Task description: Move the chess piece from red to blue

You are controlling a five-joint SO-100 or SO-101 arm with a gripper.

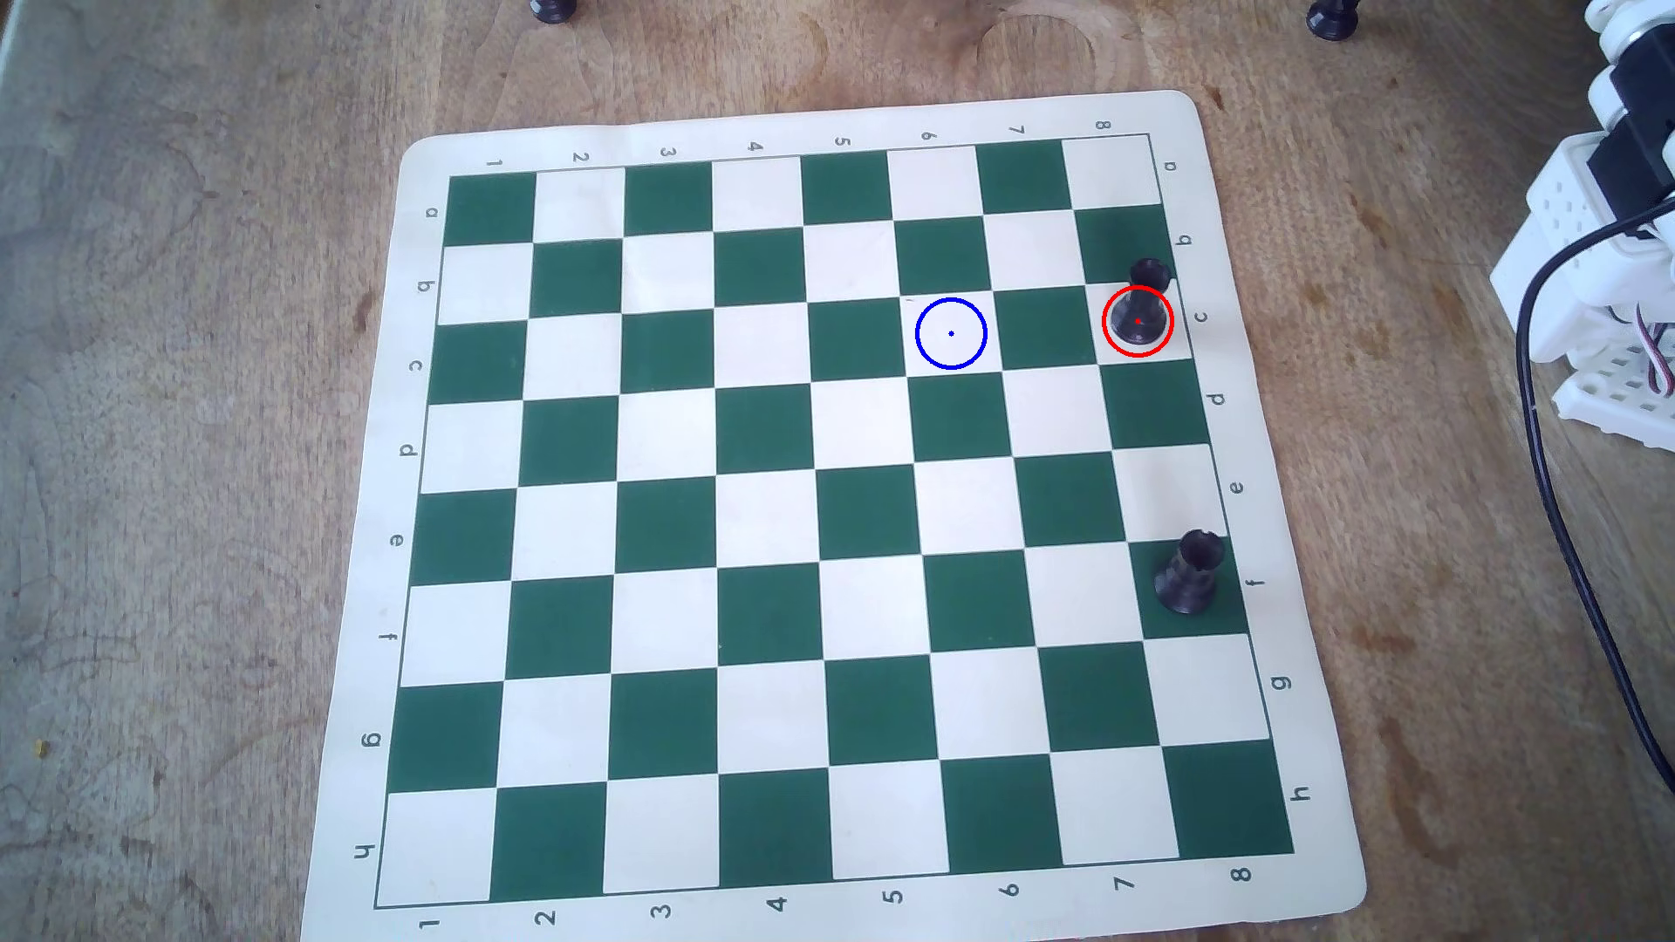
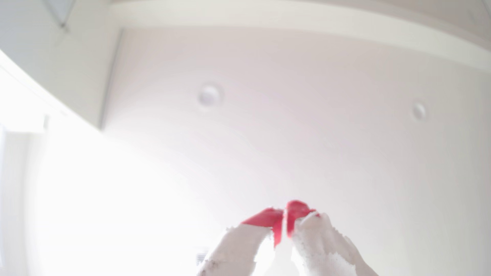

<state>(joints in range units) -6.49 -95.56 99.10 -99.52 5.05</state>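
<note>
The gripper, clenched and empty, points at the ceiling, well away from the chess piece waiting inside red.

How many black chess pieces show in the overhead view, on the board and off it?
4. One stands in the red circle, one on a green square below it, and two partly cut off at the top edge. More may lie outside the picture.
</note>
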